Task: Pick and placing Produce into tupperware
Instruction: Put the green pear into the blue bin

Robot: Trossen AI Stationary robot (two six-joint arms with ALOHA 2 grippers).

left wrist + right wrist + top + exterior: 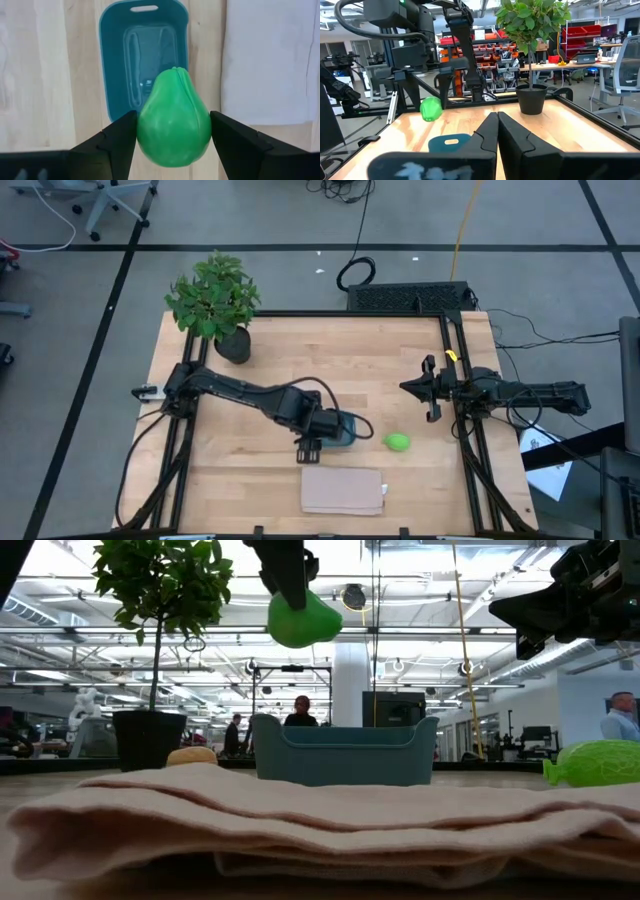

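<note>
My left gripper [309, 442] is shut on a bright green, pear-shaped piece of produce [174, 120], high above the teal-blue tupperware [145, 55], which stands on the table [250, 360]. In the low view the green piece [302, 620] hangs over the tupperware [345, 752]. A second green piece [397, 442] lies on the table right of the tupperware [352, 430]. An orange-tan piece [192, 754] lies left of it. My right gripper [497, 125] is shut and empty, raised at the table's right side [428, 388]. My left gripper pinches the green piece across its wide lower body [146, 127] between its two fingers, one on each side. The fingers [112, 140] come from above, pointing down. The piece is lifted clear, hanging at the fingers' free ends above the tupperware.
A flat beige folded cloth [343, 490] lies at the near edge in front of the tupperware. A potted leafy plant [215, 305] stands at the far left corner. Black rails run along the table's sides [462, 430]. People stand in the room behind [300, 712].
</note>
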